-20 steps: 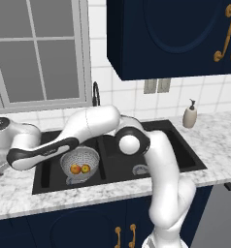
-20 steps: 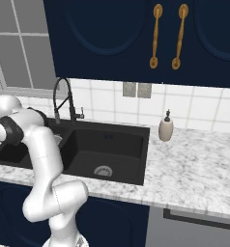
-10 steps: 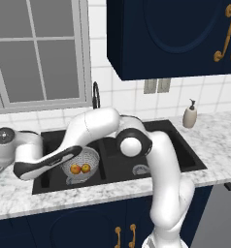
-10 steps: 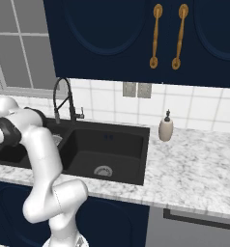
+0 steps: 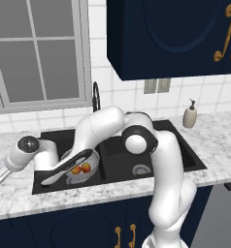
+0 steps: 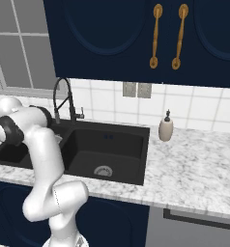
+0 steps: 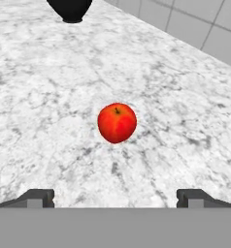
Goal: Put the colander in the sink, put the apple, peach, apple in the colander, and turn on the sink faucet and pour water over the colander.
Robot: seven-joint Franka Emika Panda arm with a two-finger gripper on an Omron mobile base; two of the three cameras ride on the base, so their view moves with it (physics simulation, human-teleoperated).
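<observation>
Fingers (image 7: pixel 37 197) spread wide, holding nothing, their two dark tips low at either side of the hand view with bare marble counter (image 7: pixel 49 97) between. Apple (image 7: pixel 117 122) red, stem up, resting alone on that counter, centred ahead of the gripper (image 7: pixel 115 198) and apart from both tips. Dark rounded object (image 7: pixel 70 9) at the top edge of the hand view, cut off, identity unclear. Pale tiled wall (image 7: pixel 195 24) beyond the counter at upper right. In the left base view, arm stretched far left over the sink (image 5: pixel 171 145), hand (image 5: pixel 3 174) low at the picture's left edge above the counter, a sliver of red just beside it. Colander (image 5: pixel 82 168) sitting in the left basin, partly behind the forearm, with two fruits inside: one orange-yellow peach (image 5: pixel 75 170) and one redder apple touching or nearly touching it. Right basin holding nothing but its steel drain (image 6: pixel 103 170). Faucet (image 6: pixel 64 99) black, arched, standing behind the sink between the basins. Soap bottle (image 6: pixel 165 127) upright on the counter just right of the sink, near the tiled wall. Dark blue cabinets (image 6: pixel 136 38) overhead, window (image 5: pixel 40 53) at left.
</observation>
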